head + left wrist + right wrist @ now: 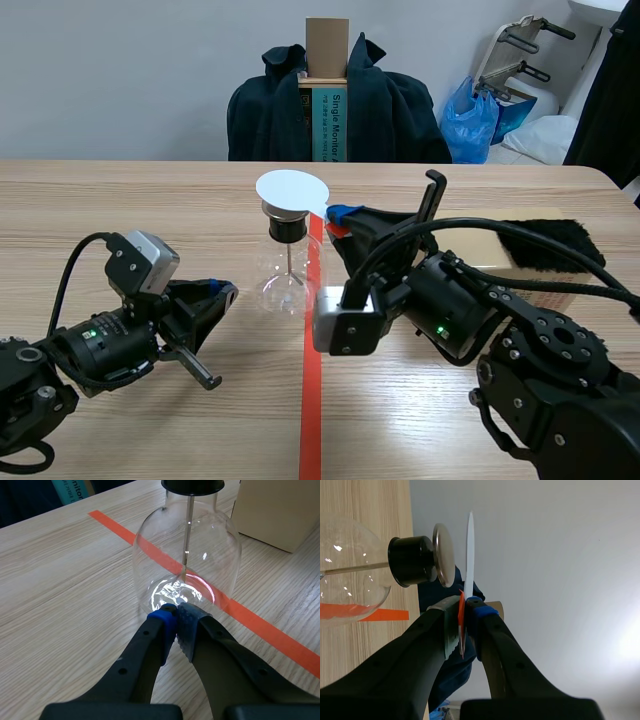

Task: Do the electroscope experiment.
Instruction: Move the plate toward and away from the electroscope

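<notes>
Right gripper point(463, 617): pinching your thin white round disc point(469, 550) by its orange tab point(461, 605).
Gap: disc face-on, just above the glass-flask electroscope's point(284, 278) metal plate point(443, 555).
Left gripper point(176, 622): closed, empty, by the flask's base.

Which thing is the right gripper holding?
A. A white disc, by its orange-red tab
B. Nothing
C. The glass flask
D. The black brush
A: in the right wrist view the right gripper is shut on the orange-red tab of the white disc, which stands close to the electroscope's metal plate.
</notes>
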Controlling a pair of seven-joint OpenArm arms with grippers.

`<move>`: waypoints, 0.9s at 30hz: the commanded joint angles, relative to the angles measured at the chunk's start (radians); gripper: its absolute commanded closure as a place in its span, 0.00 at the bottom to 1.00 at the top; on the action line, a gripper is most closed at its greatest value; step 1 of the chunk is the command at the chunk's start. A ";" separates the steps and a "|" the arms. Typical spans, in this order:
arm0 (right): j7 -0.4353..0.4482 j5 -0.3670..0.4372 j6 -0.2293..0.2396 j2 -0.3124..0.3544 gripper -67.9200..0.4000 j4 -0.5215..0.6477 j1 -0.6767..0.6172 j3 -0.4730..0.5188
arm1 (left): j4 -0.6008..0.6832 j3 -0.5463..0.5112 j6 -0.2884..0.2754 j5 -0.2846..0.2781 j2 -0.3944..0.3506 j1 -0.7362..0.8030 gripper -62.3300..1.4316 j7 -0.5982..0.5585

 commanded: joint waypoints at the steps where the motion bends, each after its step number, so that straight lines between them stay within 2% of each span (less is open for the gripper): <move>1: -0.031 0.004 -0.012 0.000 0.98 0.016 0.014 0.004 | 0.021 -0.003 0.002 -0.010 0.002 -0.005 0.93 -0.014; 13: -0.278 0.004 -0.012 0.001 0.98 0.016 0.014 0.004 | 0.021 -0.003 0.002 -0.010 0.002 -0.005 0.93 -0.014; 20: -0.343 -0.004 -0.012 0.003 0.98 0.016 0.014 0.005 | 0.021 -0.003 0.002 -0.010 0.002 -0.005 0.93 -0.014; 27: -0.331 -0.026 -0.012 0.003 0.98 0.016 0.015 0.007 | 0.021 -0.003 0.002 -0.010 0.002 -0.005 0.93 -0.014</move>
